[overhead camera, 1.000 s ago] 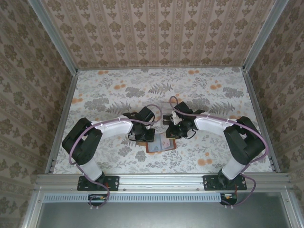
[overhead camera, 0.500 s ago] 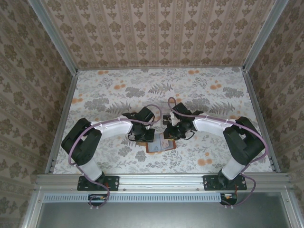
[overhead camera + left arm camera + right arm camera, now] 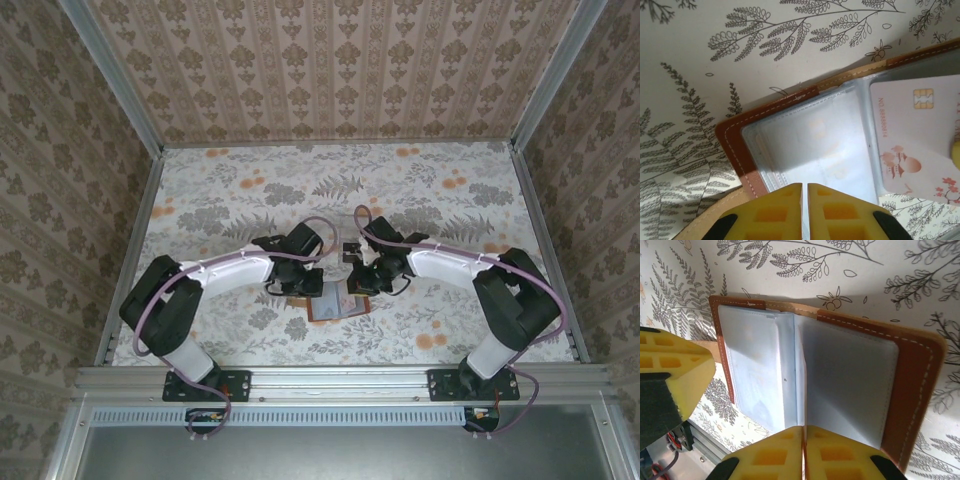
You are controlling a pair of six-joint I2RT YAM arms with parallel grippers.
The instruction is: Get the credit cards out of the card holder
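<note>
Fern-print table cloth [image 3: 420, 190], patterned walls. Card holder [image 3: 336, 308] lies spread near centre, between both arms. Right gripper [image 3: 804, 450]: jaws pressed together on pale card [image 3: 920, 135], which sticks out of the right half. Left gripper [image 3: 805, 210]: nearly closed over the left half; grip unclear.

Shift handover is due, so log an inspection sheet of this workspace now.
Surface: floral table cover, flat.
Job's things: card holder lies open; pale credit card with a chip over one half.
Clutter: a grey and black object behind the card holder.
Hands: left hand shut over the holder's clear sleeves; right hand shut on the credit card, seen edge-on.
Cables: purple cables run along both arms.
Surroundings: patterned walls, metal rail in front.
</note>
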